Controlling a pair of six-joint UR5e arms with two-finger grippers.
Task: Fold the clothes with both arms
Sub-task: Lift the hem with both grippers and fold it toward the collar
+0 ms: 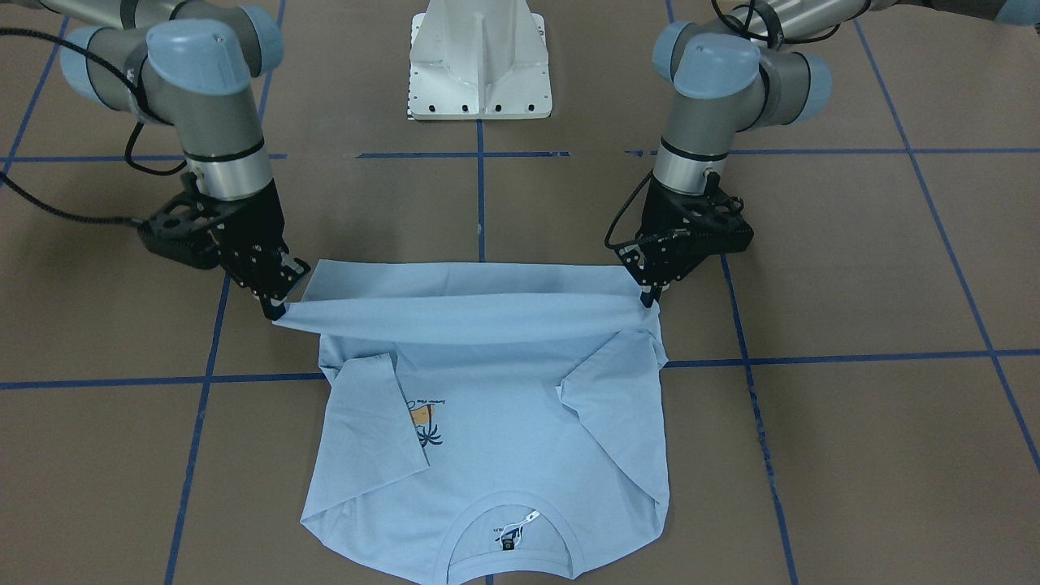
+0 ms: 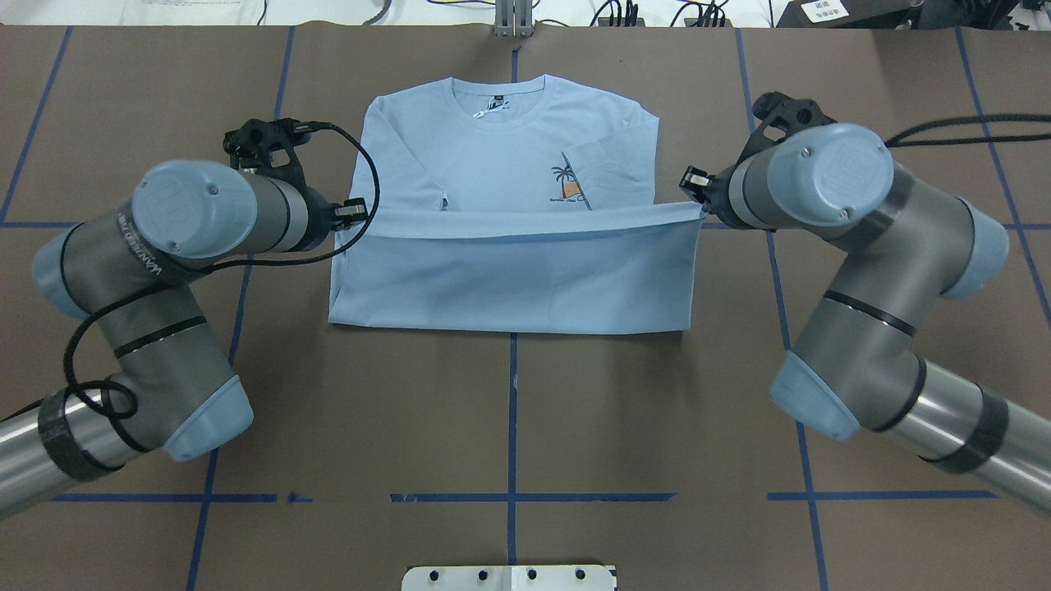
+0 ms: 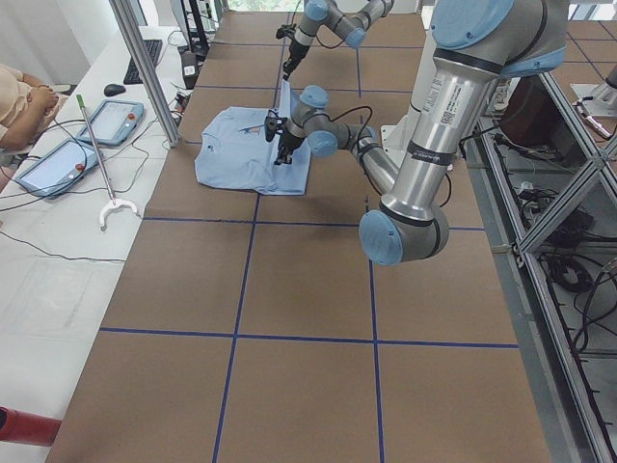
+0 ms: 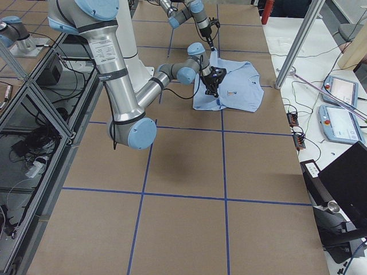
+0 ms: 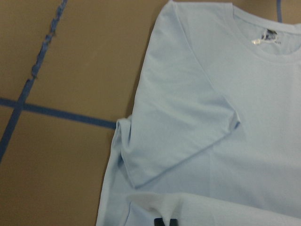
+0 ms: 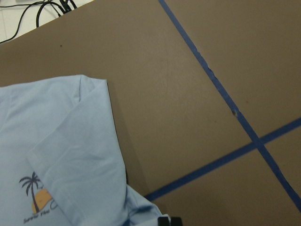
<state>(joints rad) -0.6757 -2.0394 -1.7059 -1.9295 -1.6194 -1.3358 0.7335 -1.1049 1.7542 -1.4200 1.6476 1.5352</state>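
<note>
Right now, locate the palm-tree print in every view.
Front-facing: palm-tree print left of centre, low.
Overhead: just right of centre, upper.
Exterior left: too small to tell.
Exterior right: a speck, upper middle.
Left wrist: not in it.
Right wrist: bottom-left corner.
Landmark: the T-shirt's folded sleeve beside it.

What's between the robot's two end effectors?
A raised edge of the light blue short-sleeved T-shirt, taut from the black left end effector to the black right end effector, in the front-facing view.
</note>
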